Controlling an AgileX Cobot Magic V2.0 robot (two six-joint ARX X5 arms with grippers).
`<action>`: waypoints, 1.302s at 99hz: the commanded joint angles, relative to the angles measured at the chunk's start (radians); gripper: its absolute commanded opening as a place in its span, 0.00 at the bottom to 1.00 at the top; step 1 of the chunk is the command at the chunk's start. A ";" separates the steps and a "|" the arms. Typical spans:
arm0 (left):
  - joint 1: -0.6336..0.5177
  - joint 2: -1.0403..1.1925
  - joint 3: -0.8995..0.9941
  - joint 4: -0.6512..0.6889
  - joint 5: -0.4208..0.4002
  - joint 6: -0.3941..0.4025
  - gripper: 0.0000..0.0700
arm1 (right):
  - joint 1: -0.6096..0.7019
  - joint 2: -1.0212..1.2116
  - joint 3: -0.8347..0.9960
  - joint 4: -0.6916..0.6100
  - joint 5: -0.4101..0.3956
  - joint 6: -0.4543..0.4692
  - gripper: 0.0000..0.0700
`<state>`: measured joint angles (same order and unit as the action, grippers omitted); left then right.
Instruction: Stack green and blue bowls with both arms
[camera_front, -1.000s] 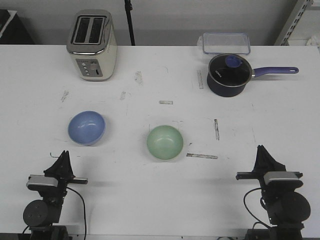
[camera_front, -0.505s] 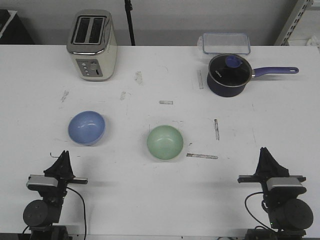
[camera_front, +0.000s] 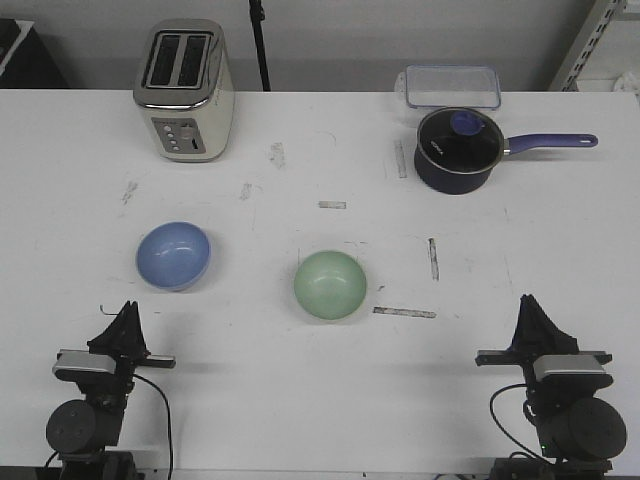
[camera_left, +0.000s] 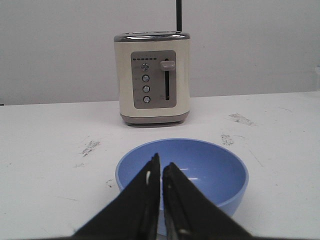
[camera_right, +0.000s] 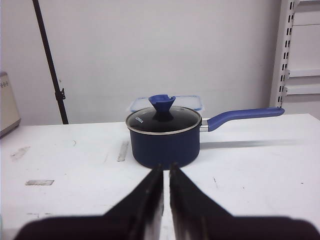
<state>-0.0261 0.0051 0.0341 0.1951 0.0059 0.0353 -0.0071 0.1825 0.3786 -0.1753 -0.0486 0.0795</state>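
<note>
Opening step, nothing grasped: blue bowl (camera_front: 174, 256) set left, green bowl (camera_front: 330, 285) centre, well apart; left gripper (camera_left: 161, 172) and right gripper (camera_right: 166, 175) pressed together, so spreading is required first.

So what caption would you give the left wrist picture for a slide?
Left gripper, fingers nearly closed, points at the empty blue bowl on the white table, cream toaster behind.
</note>
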 joint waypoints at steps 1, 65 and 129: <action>0.002 -0.001 -0.022 0.014 0.001 0.000 0.00 | 0.001 0.000 0.002 0.011 0.003 0.010 0.02; 0.002 0.256 0.328 -0.121 0.001 -0.096 0.00 | 0.001 0.000 0.002 0.011 0.003 0.010 0.02; 0.002 0.977 0.819 -0.497 0.002 -0.125 0.00 | 0.001 0.000 0.002 0.011 0.003 0.010 0.02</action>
<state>-0.0261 0.9325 0.7956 -0.2832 0.0059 -0.0654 -0.0074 0.1825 0.3786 -0.1749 -0.0486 0.0795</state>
